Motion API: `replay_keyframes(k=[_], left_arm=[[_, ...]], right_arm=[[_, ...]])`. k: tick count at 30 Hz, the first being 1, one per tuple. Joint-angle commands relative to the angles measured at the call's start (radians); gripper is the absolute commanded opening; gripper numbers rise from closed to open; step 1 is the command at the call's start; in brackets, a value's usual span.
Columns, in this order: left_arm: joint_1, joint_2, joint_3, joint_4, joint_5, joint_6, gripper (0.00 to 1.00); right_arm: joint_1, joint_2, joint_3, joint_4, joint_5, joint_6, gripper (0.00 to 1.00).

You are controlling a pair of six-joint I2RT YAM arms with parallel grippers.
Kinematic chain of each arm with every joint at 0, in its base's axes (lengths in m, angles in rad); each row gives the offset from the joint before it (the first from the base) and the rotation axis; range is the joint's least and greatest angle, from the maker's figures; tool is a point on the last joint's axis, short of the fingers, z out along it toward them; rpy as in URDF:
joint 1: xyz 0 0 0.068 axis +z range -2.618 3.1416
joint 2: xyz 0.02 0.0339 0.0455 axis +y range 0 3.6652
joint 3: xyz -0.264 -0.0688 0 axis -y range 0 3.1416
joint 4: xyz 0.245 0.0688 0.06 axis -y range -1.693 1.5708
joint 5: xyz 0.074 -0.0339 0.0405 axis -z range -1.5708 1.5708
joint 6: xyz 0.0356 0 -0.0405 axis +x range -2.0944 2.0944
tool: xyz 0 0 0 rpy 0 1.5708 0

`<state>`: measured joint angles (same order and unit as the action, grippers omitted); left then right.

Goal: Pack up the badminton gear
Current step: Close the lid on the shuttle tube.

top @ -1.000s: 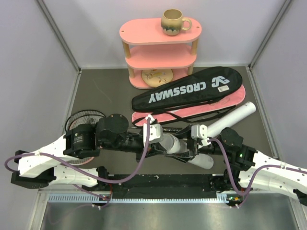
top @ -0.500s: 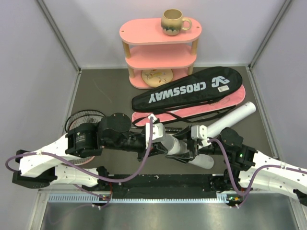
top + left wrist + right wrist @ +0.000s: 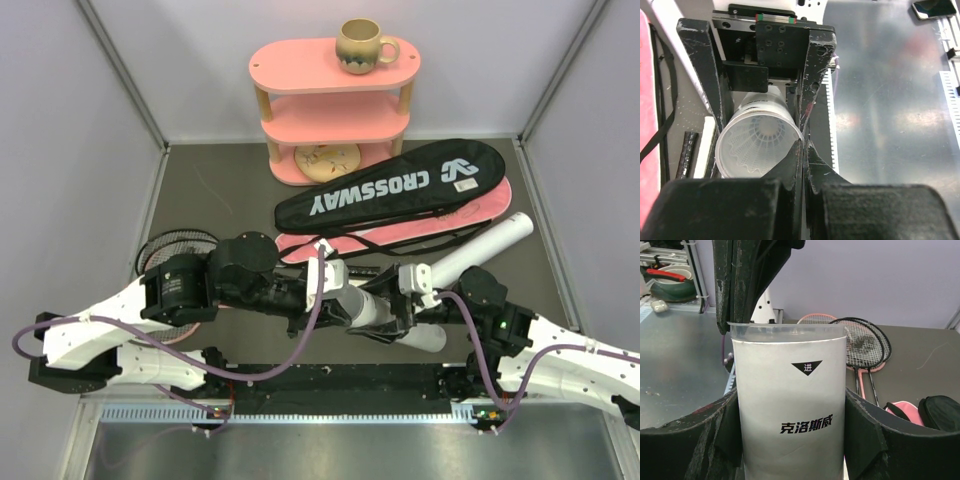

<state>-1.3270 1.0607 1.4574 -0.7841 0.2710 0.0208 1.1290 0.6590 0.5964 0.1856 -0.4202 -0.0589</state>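
My right gripper point(image 3: 790, 402) is shut on a short white tube point(image 3: 790, 405) with black lettering, held level above the table's near middle point(image 3: 385, 312). A white shuttlecock point(image 3: 761, 141) sits inside its open mouth. My left gripper point(image 3: 804, 146) is shut and empty, its tips touching the tube's rim; in the top view it point(image 3: 338, 300) meets the tube's left end. A second long white tube point(image 3: 492, 244) lies to the right. The black CROSSWAY bag point(image 3: 395, 186) lies on a pink bag point(image 3: 345, 243). Pink and black rackets point(image 3: 172, 247) lie at the left, partly under my left arm.
A pink three-tier oval shelf point(image 3: 335, 110) stands at the back with a beige mug point(image 3: 360, 45) on top. Grey walls close in the table at left, right and back. A black rail point(image 3: 340, 378) runs along the near edge.
My left gripper has hardly moved and is still at the mouth of the tube. The right gripper and the tube have hardly moved.
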Motion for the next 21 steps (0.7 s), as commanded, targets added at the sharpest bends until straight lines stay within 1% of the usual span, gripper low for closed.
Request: replay_keyframes(k=[1,6,12,16,20,21], left_arm=[[0.008,0.054,0.012,-0.021,0.138,0.027,0.0],[0.018,0.074,0.009,-0.018,0.227,0.048,0.0],[0.048,0.088,-0.009,-0.007,0.289,0.048,0.0],[0.081,0.11,-0.012,-0.018,0.342,0.047,0.0],[0.13,0.117,-0.031,-0.011,0.43,0.053,0.0],[0.14,0.12,-0.038,-0.003,0.445,0.053,0.02]], right_arm=[[0.0,-0.016,0.042,0.101,-0.038,0.021,0.0],[0.002,-0.027,0.048,0.117,-0.1,0.03,0.0],[0.0,-0.044,0.057,0.146,-0.192,0.051,0.0],[0.002,-0.047,0.078,0.132,-0.218,0.045,0.0],[0.002,-0.042,0.106,0.117,-0.264,0.033,0.0],[0.002,-0.041,0.108,0.124,-0.272,0.034,0.0]])
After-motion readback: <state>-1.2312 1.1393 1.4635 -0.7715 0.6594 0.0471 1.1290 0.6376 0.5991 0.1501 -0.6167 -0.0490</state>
